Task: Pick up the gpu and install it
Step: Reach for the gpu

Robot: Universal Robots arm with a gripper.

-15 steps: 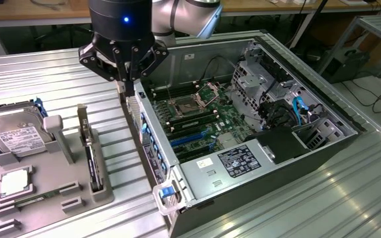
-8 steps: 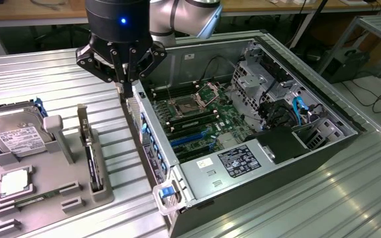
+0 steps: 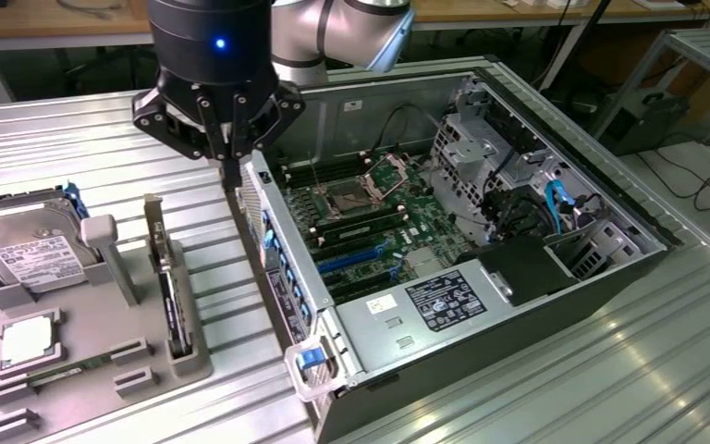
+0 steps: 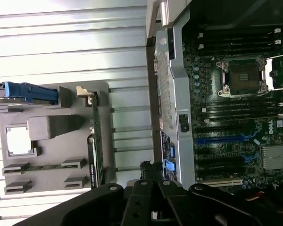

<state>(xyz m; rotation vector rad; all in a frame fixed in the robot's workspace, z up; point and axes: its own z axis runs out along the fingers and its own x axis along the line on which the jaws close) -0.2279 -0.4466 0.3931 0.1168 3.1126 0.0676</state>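
Note:
The gpu (image 3: 165,277) stands on its edge in a slot of the grey holder (image 3: 84,305), its metal bracket end up; in the wrist view the gpu (image 4: 95,141) is a thin green strip with its silver bracket at one end. My gripper (image 3: 225,171) hangs shut and holds nothing. It is above the rear wall of the open computer case (image 3: 284,277), to the exterior view's right of the holder and apart from the gpu. The wrist view has the shut gripper (image 4: 150,182) over that same wall, with the motherboard (image 4: 236,117) beside it.
The holder also carries a hard drive (image 3: 25,252), a processor (image 3: 29,339) and a memory stick (image 3: 49,376). The case lies open on the ribbed metal table (image 3: 108,139), with cables and drive cages (image 3: 540,203) at its far side.

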